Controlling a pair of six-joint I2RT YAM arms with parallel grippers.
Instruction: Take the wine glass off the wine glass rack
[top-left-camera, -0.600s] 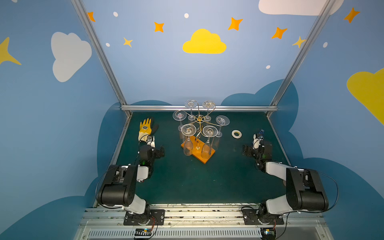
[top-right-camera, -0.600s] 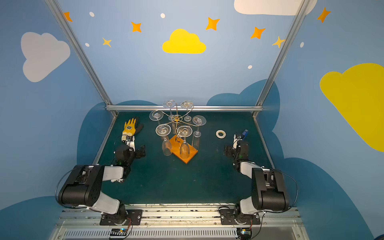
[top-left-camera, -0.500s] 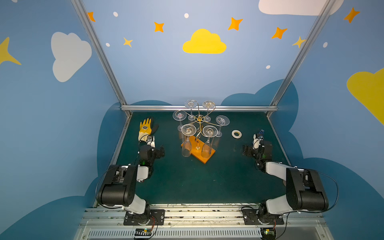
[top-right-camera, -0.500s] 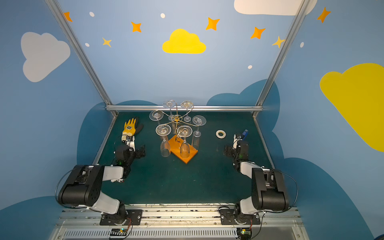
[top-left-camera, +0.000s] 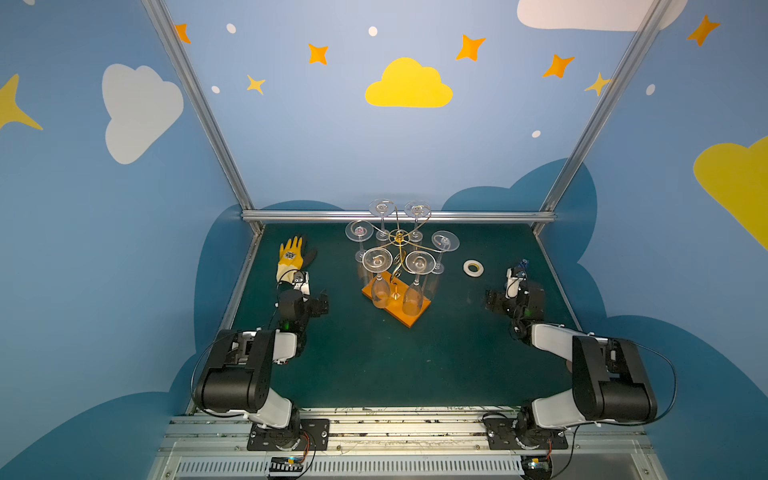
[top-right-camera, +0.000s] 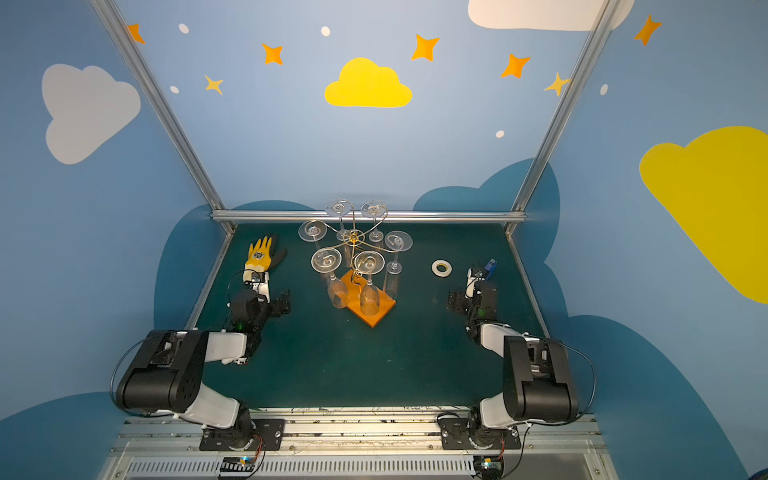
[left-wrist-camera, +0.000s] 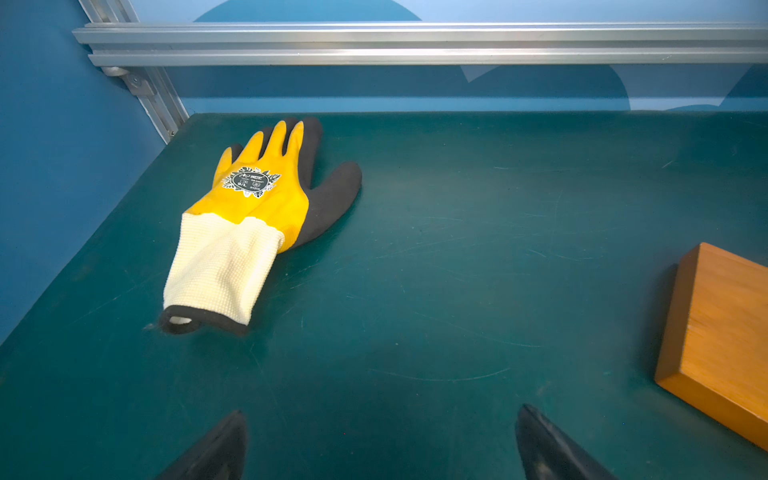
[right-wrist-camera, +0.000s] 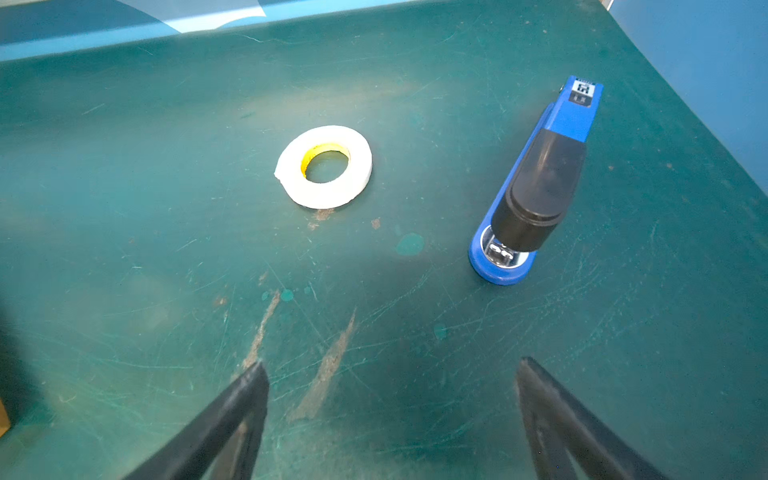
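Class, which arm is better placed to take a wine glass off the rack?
Probably left: the left gripper sits nearer the wine glass rack, whose wooden base shows in its wrist view; the right gripper faces tape.

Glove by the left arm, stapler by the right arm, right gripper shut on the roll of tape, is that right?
No: the right gripper is open and empty; the roll of tape lies on the mat clear of it, as the right wrist view shows. The glove and stapler are as you said.

Two arms (top-left-camera: 232, 376) w/ blk joints (top-left-camera: 611, 386), wht links (top-left-camera: 552, 340), green LEDs (top-left-camera: 285, 323), bolted blk base plates (top-left-camera: 289, 434)
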